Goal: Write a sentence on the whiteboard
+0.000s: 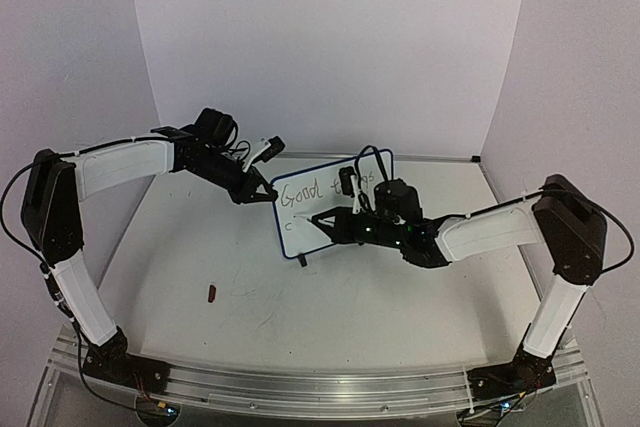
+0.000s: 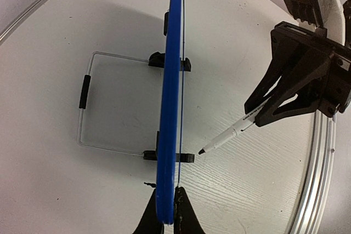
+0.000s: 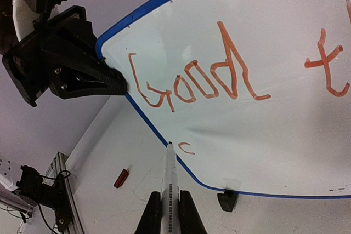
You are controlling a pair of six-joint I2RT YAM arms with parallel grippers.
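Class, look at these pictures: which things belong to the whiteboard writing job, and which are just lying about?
In the job:
whiteboard, clamped at its edge by the left fingers
marker, held in the right fingers
writing, beginning "Good"

Lying about:
small red piece on the table, away from both arms

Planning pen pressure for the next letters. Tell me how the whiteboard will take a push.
Standing upright on small feet and a thin wire prop, the whiteboard would probably slide or tip easily. Edge-on it looks thin, likely light. The left fingers pinching its edge should steady it.
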